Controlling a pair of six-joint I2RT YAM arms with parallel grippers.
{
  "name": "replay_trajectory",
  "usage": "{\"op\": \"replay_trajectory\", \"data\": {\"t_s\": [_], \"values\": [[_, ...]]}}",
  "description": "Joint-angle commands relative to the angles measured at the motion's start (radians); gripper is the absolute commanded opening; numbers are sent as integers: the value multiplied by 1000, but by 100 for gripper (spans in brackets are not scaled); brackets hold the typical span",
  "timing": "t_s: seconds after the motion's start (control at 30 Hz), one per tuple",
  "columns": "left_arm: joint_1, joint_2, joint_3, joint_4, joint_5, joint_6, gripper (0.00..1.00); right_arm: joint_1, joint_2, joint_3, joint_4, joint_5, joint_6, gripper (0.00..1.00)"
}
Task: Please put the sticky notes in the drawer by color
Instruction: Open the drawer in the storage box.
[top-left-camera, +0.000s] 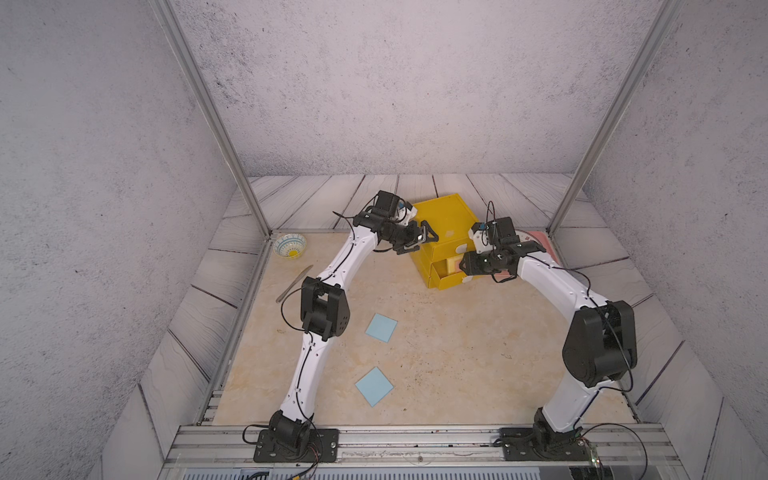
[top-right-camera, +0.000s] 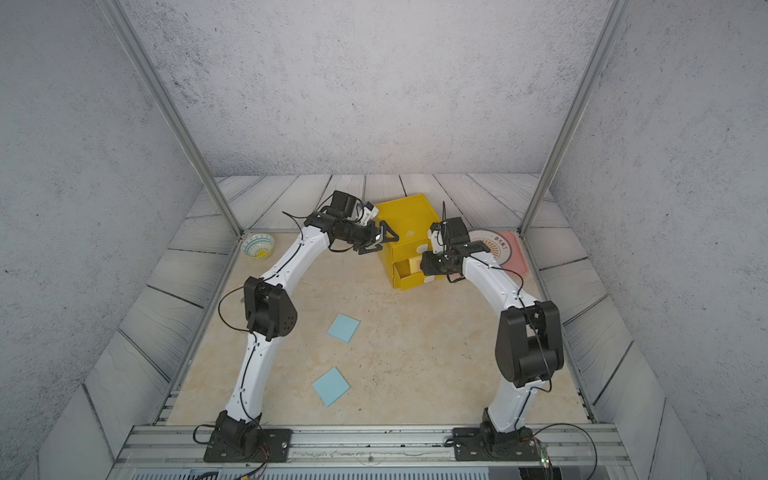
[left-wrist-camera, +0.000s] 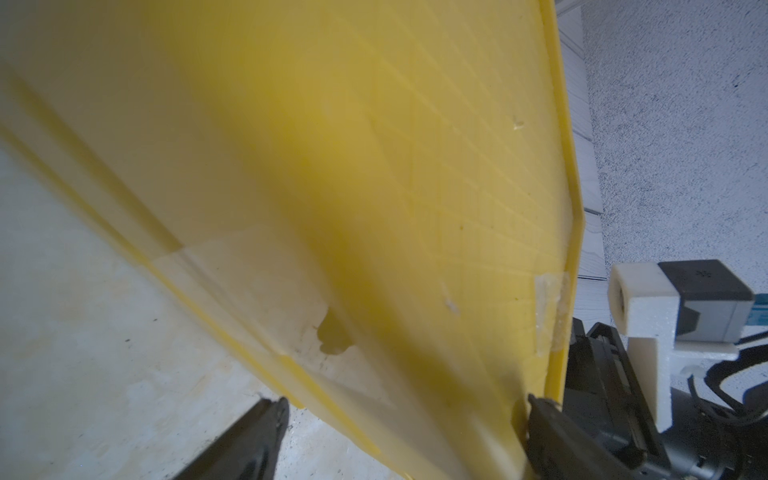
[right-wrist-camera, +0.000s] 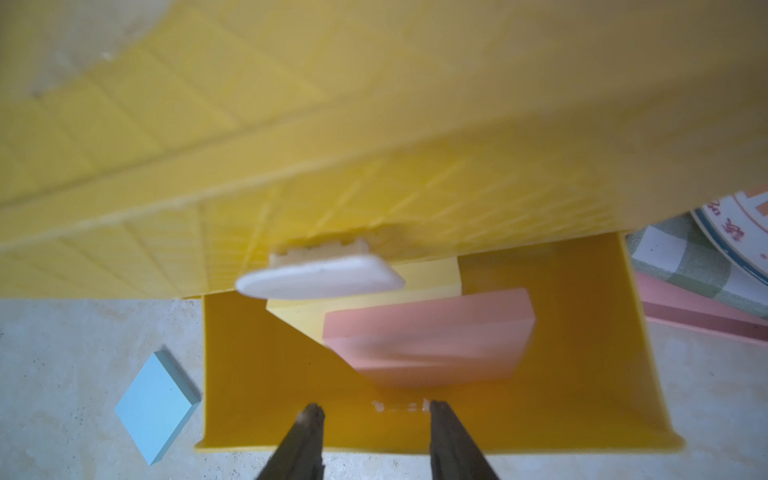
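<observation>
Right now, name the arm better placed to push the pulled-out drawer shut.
Right, likely: the right claw hangs open over the front of the pulled-out drawer; the left claw straddles an edge of the yellow box.

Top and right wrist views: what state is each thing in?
Yellow drawer box, one drawer pulled out.
Yellow sticky notes, in open drawer.
Pink sticky notes, same drawer, partly on yellow ones.
Blue sticky notes, both on table.
Left claw, open at box's side.
Right claw, open, empty.

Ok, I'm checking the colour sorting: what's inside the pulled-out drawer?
A pink sticky-note pad lies partly on a yellow pad. The yellow pad's far end is hidden by the white handle and closed drawer above.
</observation>
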Motion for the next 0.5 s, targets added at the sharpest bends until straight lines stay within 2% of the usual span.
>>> {"op": "replay_trajectory", "data": {"t_s": [0.0,0.17,0.47], "values": [[15,32,-11,-90,-68,20,95,-13,14,11,-147,-4,-5,46],[12,36,-12,-71,-62,3,94,-10,54,76,-121,-110,14,48],[11,41,-9,-78,-65,8,95,3,146,149,-121,-137,22,48]]}}
